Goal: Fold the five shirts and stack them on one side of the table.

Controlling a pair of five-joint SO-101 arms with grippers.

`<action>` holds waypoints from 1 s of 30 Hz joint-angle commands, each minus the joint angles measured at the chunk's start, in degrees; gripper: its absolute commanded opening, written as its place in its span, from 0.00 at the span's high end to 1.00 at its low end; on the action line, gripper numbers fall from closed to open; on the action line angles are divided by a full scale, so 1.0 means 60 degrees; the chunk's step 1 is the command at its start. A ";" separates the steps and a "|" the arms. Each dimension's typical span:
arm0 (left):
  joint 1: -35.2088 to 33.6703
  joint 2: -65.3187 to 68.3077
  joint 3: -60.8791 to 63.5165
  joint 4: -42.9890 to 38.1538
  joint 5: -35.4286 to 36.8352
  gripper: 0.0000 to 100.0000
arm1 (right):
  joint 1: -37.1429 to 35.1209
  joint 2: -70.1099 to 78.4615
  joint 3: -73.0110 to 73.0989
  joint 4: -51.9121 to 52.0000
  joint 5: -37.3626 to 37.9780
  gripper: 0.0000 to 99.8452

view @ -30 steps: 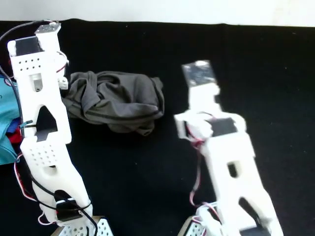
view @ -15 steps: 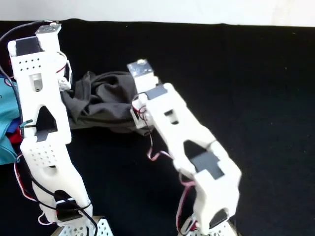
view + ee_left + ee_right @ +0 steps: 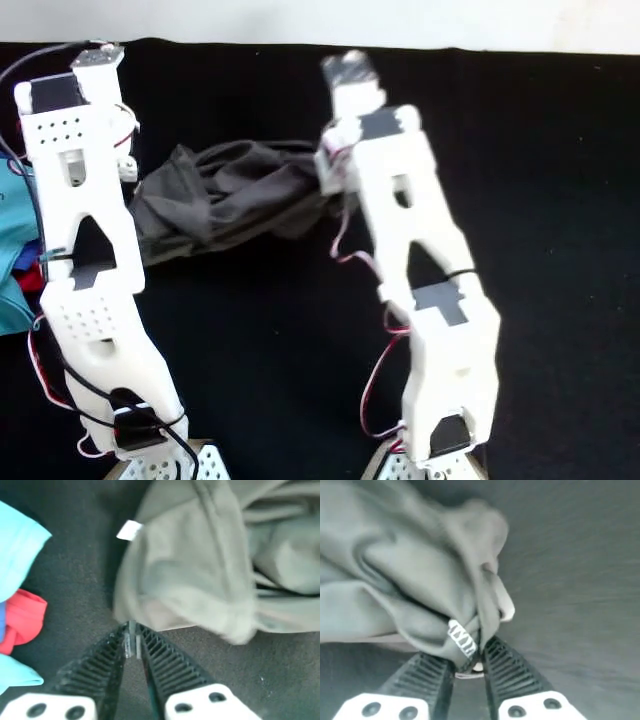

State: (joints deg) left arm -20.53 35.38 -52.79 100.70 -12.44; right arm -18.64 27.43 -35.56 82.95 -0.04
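Worked over a black table (image 3: 560, 200). Found the shirt (image 3: 230, 195), a grey one, left of centre on it, bunched and drawn out rope-like between both arms, not spread flat. Saw a pile (image 3: 12, 230) of teal and red clothes at the table's left edge, just beside the left arm.

Had the right gripper (image 3: 470, 657) clamped on a gathered fold at the shirt's right end, jaws closed on cloth next to a striped label (image 3: 461, 639). Had the left gripper (image 3: 131, 642) closed at the opposite edge; could not tell how much cloth, if any, sat between the tips.

Judged the step as opening out one shirt, with no fold made and no stack begun. Needed next a sure left hold on the cloth, a steady pull apart and a flat lay-down, then likely fresh holds at two proper corners, since a bunched fold gave poor control.
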 commanded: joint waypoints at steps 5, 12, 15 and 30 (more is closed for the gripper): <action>-0.0022 -0.1941 -0.0066 0.0103 -0.0044 0.95 | 0.1531 -0.0051 -0.5824 0.2835 0.1553 0.99; 0.0462 -0.1868 -0.0022 0.0103 -0.0029 0.83 | 0.2733 -0.0051 -0.7260 0.2996 0.2476 0.99; 0.0901 -0.1062 -0.0051 0.0088 -0.0029 0.83 | 0.2996 0.0007 -0.6908 0.3011 0.2608 0.96; 0.4608 0.1209 -0.0081 -0.1421 0.1495 0.82 | 0.3553 -0.0081 -0.5780 0.3011 0.2593 0.75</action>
State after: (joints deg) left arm 3.30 43.03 -52.79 94.64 -6.11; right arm 0.26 27.87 -70.37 100.35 14.99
